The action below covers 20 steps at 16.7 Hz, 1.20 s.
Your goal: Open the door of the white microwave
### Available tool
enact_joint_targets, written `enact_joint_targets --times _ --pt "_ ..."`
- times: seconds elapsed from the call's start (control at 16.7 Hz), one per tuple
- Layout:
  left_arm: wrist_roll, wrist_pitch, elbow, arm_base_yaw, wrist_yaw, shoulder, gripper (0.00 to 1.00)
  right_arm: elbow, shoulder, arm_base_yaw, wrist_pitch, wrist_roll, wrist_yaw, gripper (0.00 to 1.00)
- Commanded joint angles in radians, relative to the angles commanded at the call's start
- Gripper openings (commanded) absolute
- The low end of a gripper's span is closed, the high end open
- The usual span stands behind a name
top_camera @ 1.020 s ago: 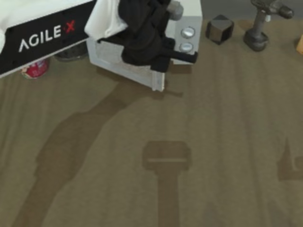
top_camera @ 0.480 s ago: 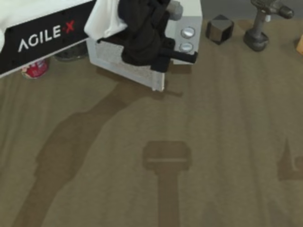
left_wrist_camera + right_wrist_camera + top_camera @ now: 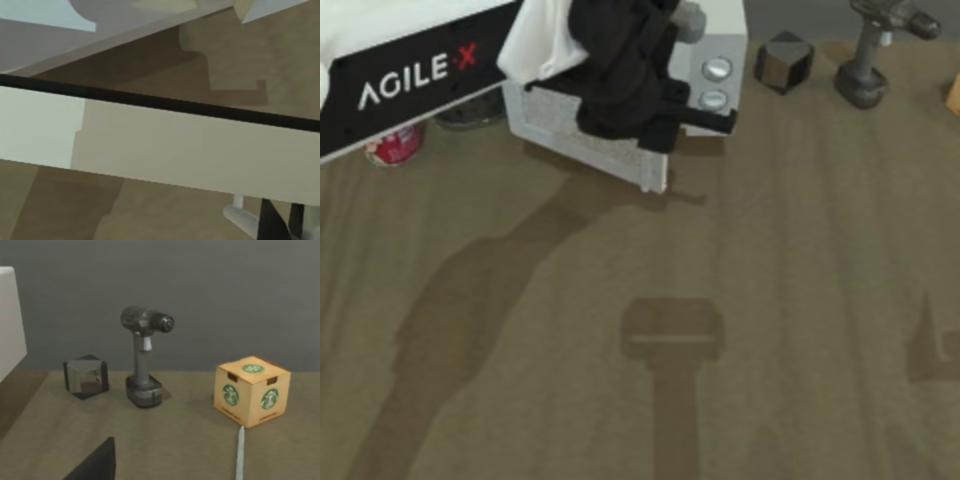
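**Left arm over the partly swung microwave door**

While the near half of the brown woven surface (image 3: 740, 330) carries only shadows in the top view, everything else sits along its far edge. Closest among these is the flat white door (image 3: 620, 160) with its grey speckled mesh window, standing ajar at an angle from the boxy white microwave (image 3: 720, 40), its free edge pointing toward the near side. Over it hangs the left end effector (image 3: 705, 120), a black mass whose fingers reach toward the two round silver knobs (image 3: 716, 82); whether those fingers are clenched or released cannot be told, since the arm's bulk covers the door's top and the handle area. The left wrist view gives a pale band with a dark upper edge, too close to name, and the dark fingers beside the door's handle.

Left of the microwave, a red can (image 3: 392, 146) peeks out from beneath the arm's black-and-white housing. To the right stand a dark faceted cube (image 3: 783, 62) and a grey cordless drill (image 3: 868, 50), upright on its base. The right wrist view adds an orange cardboard box with green round logos (image 3: 251, 390), beside the drill. The right end effector itself shows only in part, at the bottom of that view.
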State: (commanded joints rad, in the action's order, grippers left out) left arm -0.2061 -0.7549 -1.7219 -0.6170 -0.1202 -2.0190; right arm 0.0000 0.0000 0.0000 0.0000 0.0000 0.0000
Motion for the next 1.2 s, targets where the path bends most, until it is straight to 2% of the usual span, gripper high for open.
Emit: enact_joint_targets --times 0.24,0.6,1.2 --pt "0.009 0.005 0.015 -0.002 0.013 0.007 0.0 0.0 0.0 0.0 0.0 0.0 0.0 1.0" --pt "0.117 0.045 0.116 0.028 0.067 0.082 0.0 0.0 0.0 0.0 0.0 0.0 0.0 1.0" --pt "0.119 0.046 0.119 0.029 0.068 0.083 0.0 0.0 0.0 0.0 0.0 0.0 0.0 1.0"
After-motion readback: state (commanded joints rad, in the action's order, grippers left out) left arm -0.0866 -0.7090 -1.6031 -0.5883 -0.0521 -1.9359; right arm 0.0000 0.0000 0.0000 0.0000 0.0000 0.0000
